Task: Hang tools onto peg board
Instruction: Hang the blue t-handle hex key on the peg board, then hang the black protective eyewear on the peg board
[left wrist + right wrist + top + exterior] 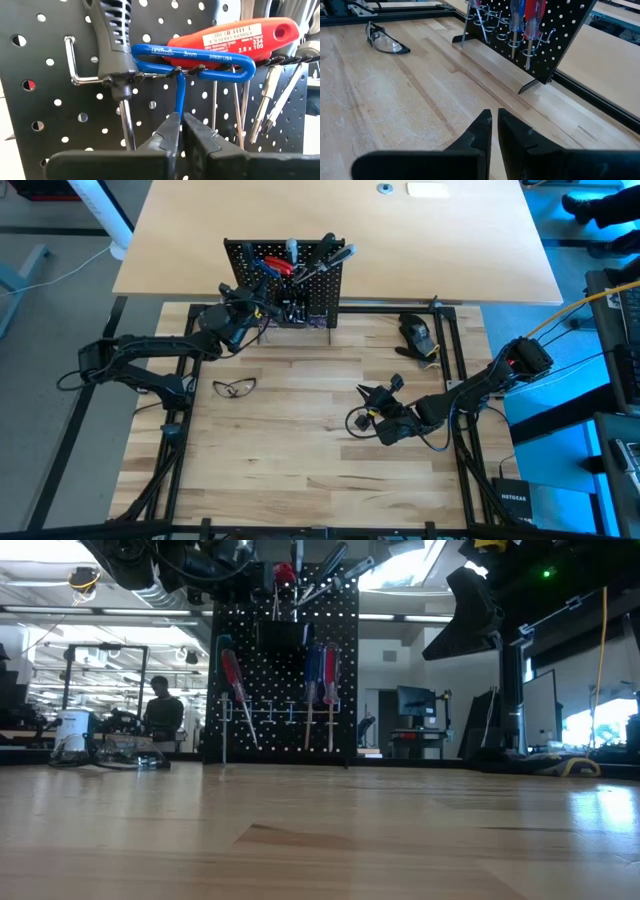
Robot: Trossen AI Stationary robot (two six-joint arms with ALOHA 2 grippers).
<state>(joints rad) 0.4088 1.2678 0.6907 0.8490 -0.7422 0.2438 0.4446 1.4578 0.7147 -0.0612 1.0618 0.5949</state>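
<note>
You are looking at a hanging step near its end. The left gripper (pixel 180 131) is sitting right up against the peg board (pixel 318 298), at the upper centre of the high view, with its jaws pressed together on the thin blue shaft of the blue hex key (pixel 192 57). The looped handle of the key is already resting across a wire hook (pixel 75 60), just beside a grey-handled driver (pixel 114 42) and under a red-handled tool (pixel 235 37). By my reading the key is seated, so the next move is calling for the jaws to spread and the arm to back straight off without dragging the shaft or nudging its neighbours off their hooks.

The right gripper (pixel 492 130) is waiting low over bare table at the lower right of the high view, jaws nearly together and holding nothing.

The board is standing upright on thin wire feet at the far edge of the wooden tabletop (pixel 300 440), black and dotted with holes, crowded with blue and red screwdrivers (pixel 320 675) hanging in a lower rack. Safety glasses (pixel 235 387) are lying on the table, well apart from the board.
</note>
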